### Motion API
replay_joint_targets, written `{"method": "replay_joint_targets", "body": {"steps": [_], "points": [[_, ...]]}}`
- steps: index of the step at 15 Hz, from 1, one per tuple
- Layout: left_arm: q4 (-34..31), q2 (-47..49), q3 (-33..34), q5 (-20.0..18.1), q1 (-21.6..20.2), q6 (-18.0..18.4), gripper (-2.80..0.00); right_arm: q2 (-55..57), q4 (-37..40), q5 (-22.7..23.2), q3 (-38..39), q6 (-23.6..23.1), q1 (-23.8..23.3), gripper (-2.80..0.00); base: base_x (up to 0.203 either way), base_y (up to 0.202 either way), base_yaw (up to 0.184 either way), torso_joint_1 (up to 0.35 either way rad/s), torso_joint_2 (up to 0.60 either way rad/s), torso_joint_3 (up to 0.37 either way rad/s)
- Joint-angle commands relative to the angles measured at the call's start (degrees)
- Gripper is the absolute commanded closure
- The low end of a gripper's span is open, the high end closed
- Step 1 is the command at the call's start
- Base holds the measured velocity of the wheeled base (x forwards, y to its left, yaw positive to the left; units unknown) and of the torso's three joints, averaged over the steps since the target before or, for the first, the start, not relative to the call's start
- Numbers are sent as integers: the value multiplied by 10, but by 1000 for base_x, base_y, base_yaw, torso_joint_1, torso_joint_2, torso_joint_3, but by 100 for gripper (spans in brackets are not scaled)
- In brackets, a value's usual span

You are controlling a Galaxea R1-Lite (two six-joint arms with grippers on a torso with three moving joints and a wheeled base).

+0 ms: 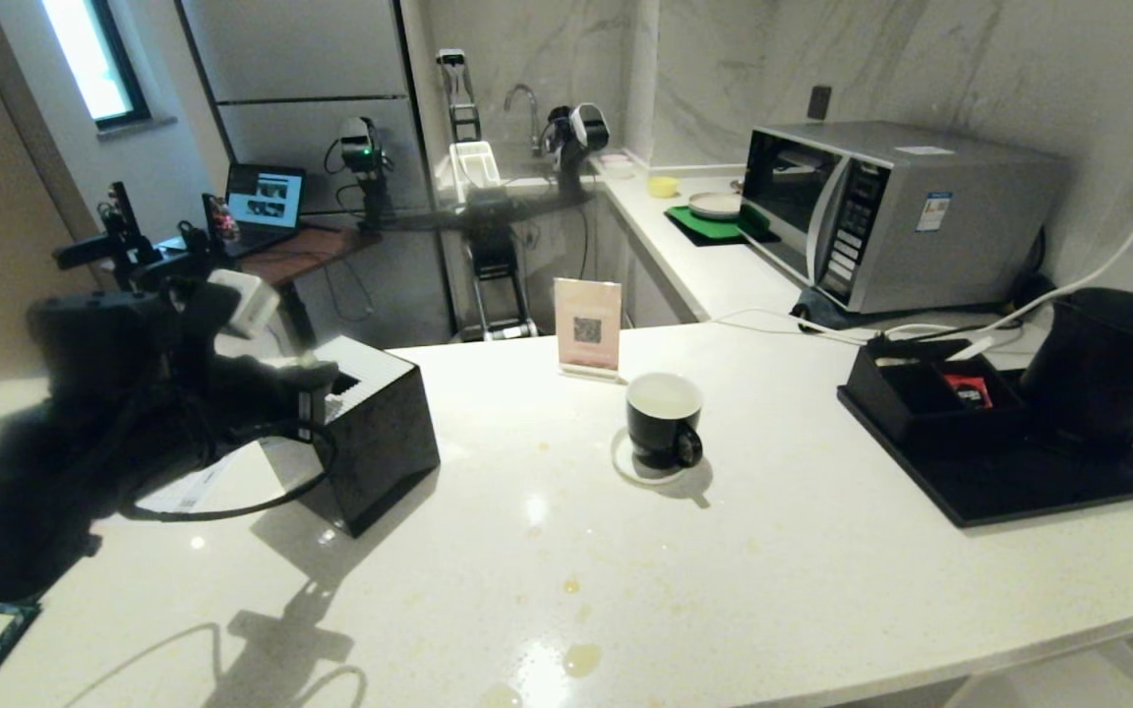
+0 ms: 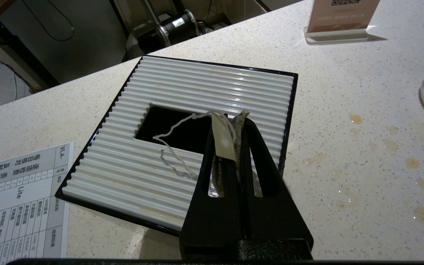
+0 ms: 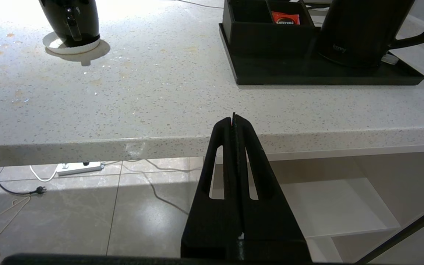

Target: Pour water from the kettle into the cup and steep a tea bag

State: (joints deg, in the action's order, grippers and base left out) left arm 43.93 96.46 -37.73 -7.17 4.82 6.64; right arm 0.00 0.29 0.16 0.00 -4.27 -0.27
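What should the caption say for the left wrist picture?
Left gripper pinching a tea bag above the black box's ribbed white top.

In the lower middle of the frame the left tool [image 2: 234,129] is closed on the tea bag [image 2: 223,141], whose thin white string [image 2: 175,147] loops across a dark rectangular slot. That slot sits in the white ribbed top of a black box [image 2: 197,84] on the speckled desk [image 2: 344,110]. A printed sheet [image 2: 20,206] lies at lower left, a sign stand [image 2: 339,22] at upper right.
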Motion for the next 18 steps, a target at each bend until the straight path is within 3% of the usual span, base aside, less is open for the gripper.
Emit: {"method": "replay_joint_targets", "body": {"steps": [1, 18], "points": [[3, 3, -1, 0, -1, 0, 0, 0, 0, 0, 0, 0, 0, 0, 0, 0, 0, 0, 0, 0], [7, 17, -51, 6, -24, -5, 0, 0, 0, 0, 0, 0, 0, 0, 0, 0, 0, 0, 0, 0]]}}
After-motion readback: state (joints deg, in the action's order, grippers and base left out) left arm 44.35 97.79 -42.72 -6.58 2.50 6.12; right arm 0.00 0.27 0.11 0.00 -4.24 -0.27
